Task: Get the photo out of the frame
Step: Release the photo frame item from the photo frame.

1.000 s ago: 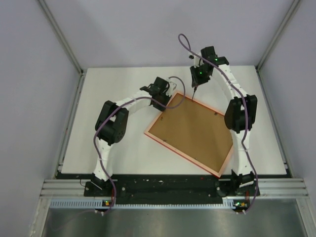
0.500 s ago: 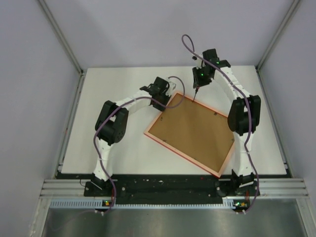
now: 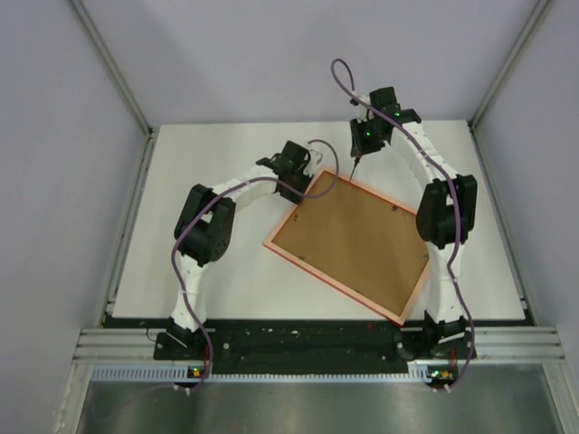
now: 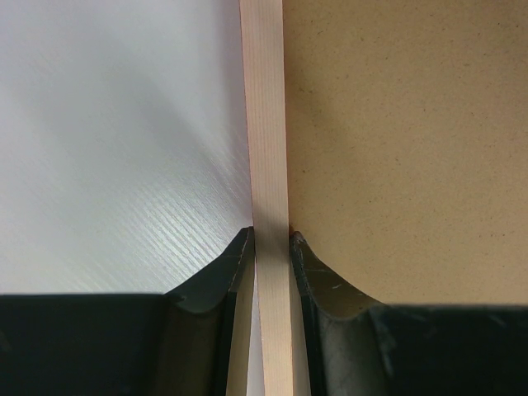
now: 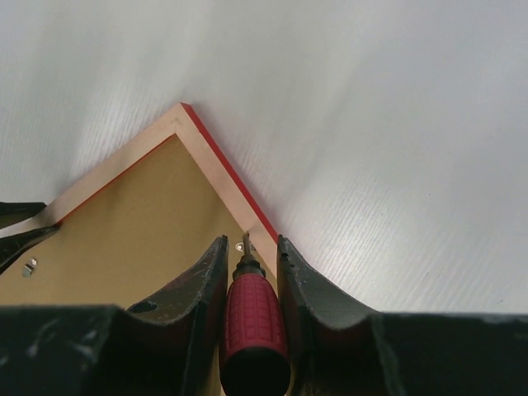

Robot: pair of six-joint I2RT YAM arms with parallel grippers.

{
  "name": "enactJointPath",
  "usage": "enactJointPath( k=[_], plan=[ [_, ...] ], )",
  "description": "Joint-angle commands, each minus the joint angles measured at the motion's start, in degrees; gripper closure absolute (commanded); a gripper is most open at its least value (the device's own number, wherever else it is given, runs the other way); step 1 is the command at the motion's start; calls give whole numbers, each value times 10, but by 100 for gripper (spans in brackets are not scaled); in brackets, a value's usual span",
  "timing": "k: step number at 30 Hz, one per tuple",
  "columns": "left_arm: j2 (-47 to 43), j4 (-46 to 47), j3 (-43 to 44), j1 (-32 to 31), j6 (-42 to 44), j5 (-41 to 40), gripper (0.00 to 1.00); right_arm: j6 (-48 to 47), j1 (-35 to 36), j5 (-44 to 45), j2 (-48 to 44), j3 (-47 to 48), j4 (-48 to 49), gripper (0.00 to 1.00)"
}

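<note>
Finds the frame (image 3: 348,242) lying back-up and askew on the white table (image 3: 208,172), between the two arms. No sight of the photo: presumably face down beneath the brown backing (image 4: 404,148). Clamps the pale rim (image 4: 268,124) on the frame's far-left side with the left gripper (image 4: 271,243), jaws narrowed to the rim's width, one finger on the table side and one on the backing side. Holds a red-handled screwdriver (image 5: 252,322) in the right gripper (image 5: 247,247), closed snugly on the handle, tip down just inside the far corner beside a small metal tab (image 5: 241,246); touching or not, cannot tell. Spots a second tab (image 5: 30,266) along the neighbouring edge. Judging by looks: a light, stiff, flat frame, apt to slide or pivot on the smooth tabletop under any sideways push, hence the steadying pinch on the rim. Likely thin, bendable tabs, calling for a gentle lever or turn rather than force. Probably a thin print, easily creased or scratched; best lifted by its edges after removal of the backing, never dragged out with the blade.
</note>
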Motion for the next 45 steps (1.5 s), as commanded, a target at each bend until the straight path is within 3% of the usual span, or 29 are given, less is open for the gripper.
enactJointPath(
  k=[1,7,12,29,41,45],
  plan=[
    [-1,-25,15,0,1,-6,91,-36,21,63,-16,36,0,100],
    [-2,-26,16,-1,0,-9,92,-54,31,75,-6,19,-26,100],
    [-4,-26,15,-1,-1,-8,93,-33,27,-5,-52,-27,24,100],
    [-3,-26,12,0,1,-11,95,-57,30,46,-13,-3,-4,100],
    [-4,-26,14,-1,1,-6,97,-36,25,8,3,15,-2,100],
    [-5,-26,13,0,1,-9,98,-45,30,79,12,40,-11,100]
  ],
)
